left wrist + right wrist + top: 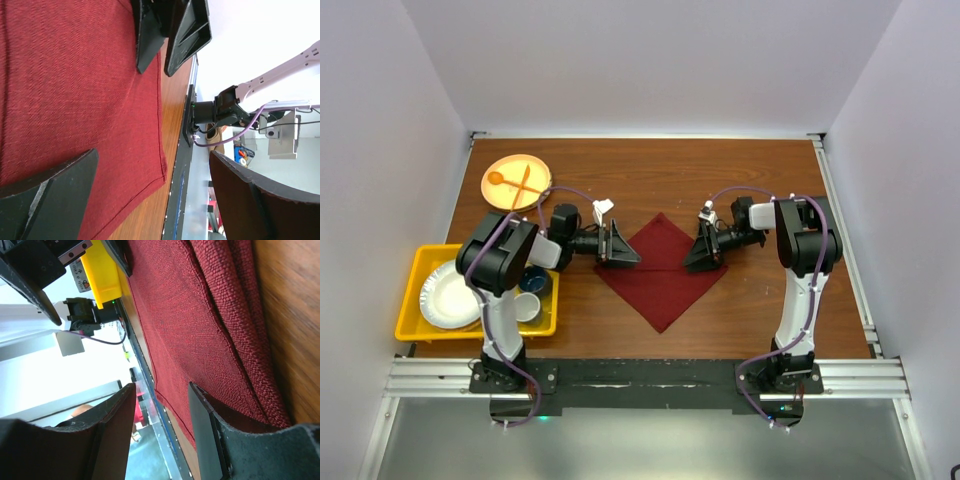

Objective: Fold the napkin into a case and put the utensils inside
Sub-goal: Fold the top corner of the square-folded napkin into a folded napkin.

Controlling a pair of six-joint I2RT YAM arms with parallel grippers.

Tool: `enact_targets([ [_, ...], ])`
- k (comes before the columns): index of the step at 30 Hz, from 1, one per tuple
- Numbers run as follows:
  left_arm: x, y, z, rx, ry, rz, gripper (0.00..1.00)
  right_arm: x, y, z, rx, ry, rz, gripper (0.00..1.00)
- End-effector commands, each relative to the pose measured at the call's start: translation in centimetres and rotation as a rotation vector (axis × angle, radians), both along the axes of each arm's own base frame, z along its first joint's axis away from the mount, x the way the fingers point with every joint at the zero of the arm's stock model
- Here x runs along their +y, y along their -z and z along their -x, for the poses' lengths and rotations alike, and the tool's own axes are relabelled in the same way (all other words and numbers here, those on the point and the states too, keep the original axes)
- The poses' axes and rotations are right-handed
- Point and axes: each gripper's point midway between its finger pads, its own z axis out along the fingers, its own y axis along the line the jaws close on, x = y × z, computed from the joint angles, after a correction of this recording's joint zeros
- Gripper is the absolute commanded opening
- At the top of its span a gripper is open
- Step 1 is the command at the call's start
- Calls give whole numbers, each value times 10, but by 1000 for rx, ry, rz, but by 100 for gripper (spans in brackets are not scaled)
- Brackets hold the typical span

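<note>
Your left gripper (pixel 620 246) gapes wide, your right gripper (pixel 706 251) stands half-open; both empty, at opposite corners of the single maroon cloth napkin (pixel 660 282).

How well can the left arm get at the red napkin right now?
Probably yes: the left gripper hangs open at the left corner of the napkin, with nothing lying in between.

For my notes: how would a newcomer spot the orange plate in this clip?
Start at the wooden table and go to its far left corner, beyond the yellow tray. The orange plate lies there on bare wood, carrying an orange spoon and fork, unlike the white plate inside the tray.
</note>
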Motion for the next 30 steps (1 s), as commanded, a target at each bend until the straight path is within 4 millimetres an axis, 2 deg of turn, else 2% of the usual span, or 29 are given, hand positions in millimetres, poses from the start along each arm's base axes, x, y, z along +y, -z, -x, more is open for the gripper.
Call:
enact_targets([
  [1,12,15,2,23,-30,-75,98,-27,50,-3,-39,16,227,52],
  [11,25,39,3,57,-88,-173,99,-29,50,-4,-52,18,250,52],
  [30,34,51,0,69,-114,-254,98,-35,51,-4,-77,13,290,53],
])
